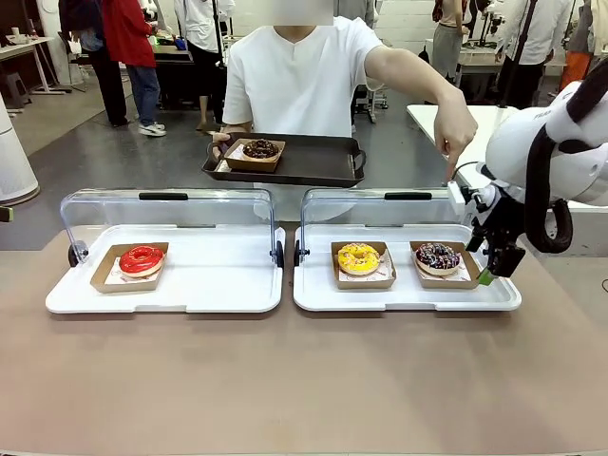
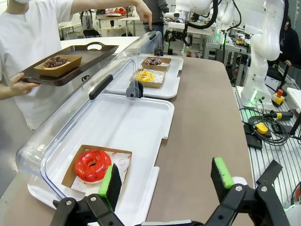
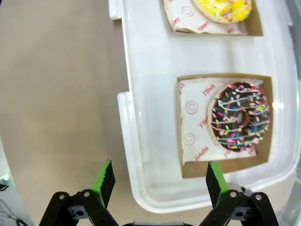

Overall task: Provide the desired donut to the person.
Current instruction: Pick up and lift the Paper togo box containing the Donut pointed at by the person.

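Note:
The person (image 1: 294, 71) in a white shirt stands at the far side, holding a dark tray (image 1: 313, 161) that carries a chocolate donut (image 1: 259, 149) in a paper boat. Their other hand (image 1: 456, 142) points a finger down at the chocolate sprinkled donut (image 1: 438, 256) (image 3: 241, 123). A yellow donut (image 1: 358, 257) (image 3: 223, 9) lies beside it in the right white tray (image 1: 313, 294). My right gripper (image 1: 494, 266) (image 3: 157, 181) hovers open at that tray's right end, just off the sprinkled donut. A red donut (image 1: 142, 259) (image 2: 92, 165) lies in the left white tray (image 1: 218, 285). My left gripper (image 2: 167, 181) hangs open off to the left of that tray.
Both trays have clear hinged lids (image 1: 171, 214) (image 1: 380, 214) standing open along their far sides. Bare brown tabletop (image 1: 304, 380) lies in front of the trays. Cables and boxes (image 2: 263, 127) sit off the table's side in the left wrist view.

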Motion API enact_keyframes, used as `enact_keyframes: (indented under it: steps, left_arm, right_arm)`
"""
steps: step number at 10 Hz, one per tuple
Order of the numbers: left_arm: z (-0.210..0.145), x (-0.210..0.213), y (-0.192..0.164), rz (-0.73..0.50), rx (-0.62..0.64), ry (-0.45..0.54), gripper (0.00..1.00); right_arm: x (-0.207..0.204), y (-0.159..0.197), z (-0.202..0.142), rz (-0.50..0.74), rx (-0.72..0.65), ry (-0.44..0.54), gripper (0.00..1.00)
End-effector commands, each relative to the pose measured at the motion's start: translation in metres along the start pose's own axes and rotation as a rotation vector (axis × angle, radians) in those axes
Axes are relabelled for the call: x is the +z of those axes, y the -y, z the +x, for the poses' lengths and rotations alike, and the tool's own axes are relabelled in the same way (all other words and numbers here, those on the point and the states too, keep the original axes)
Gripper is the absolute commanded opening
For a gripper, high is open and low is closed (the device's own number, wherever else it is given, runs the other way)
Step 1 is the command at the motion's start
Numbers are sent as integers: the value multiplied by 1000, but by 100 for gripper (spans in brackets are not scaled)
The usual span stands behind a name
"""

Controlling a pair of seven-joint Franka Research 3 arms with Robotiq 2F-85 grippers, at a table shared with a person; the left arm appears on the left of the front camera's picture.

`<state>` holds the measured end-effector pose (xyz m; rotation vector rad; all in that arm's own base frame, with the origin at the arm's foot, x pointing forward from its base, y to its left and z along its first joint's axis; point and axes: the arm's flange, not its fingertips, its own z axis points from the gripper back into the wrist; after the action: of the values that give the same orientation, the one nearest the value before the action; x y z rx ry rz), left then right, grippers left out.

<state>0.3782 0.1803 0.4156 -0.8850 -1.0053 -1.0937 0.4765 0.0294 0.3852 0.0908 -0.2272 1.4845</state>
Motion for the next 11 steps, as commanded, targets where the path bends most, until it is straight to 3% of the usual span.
enact_keyframes:
  steps: [1, 11]
  left_arm:
    - [1, 1, 1, 3, -6, 9, 100]
    - [1, 1, 1, 3, -6, 9, 100]
  right_arm:
    - [-15, 2, 4, 8, -22, 1, 100]
    - [-59, 20, -9, -4, -37, -21, 100]
